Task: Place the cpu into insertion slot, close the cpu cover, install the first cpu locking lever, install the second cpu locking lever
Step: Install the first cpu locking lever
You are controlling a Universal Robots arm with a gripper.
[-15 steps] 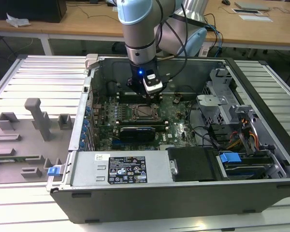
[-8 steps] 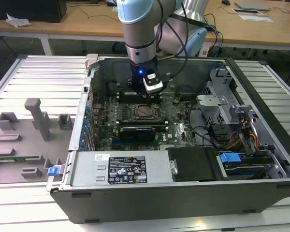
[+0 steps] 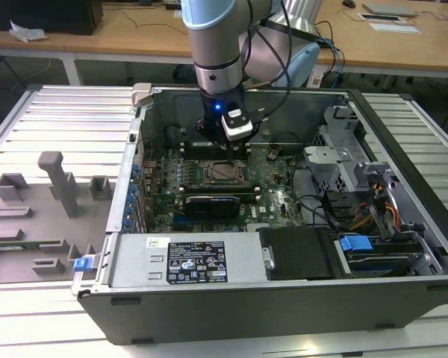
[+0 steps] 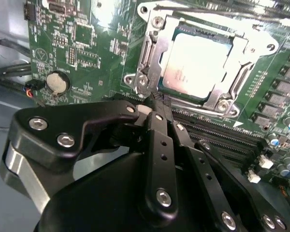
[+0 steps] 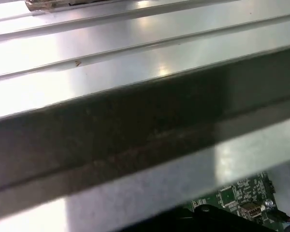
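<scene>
In the second wrist view the cpu lies flat in the insertion slot, its pale metal top showing through the window of the cpu cover, which is folded down over it. A thin metal lever rod runs along one side of the socket. My gripper is shut, its black fingertips together at the socket's corner beside a hooked lever end; nothing shows between them. In the exterior view the gripper hangs inside the open computer case just behind the insertion slot.
Black memory slots run beside the socket, and a coin battery sits on the green board. The case holds a power supply, a drive cage and loose cables. A grey fixture stands at the exterior view's left.
</scene>
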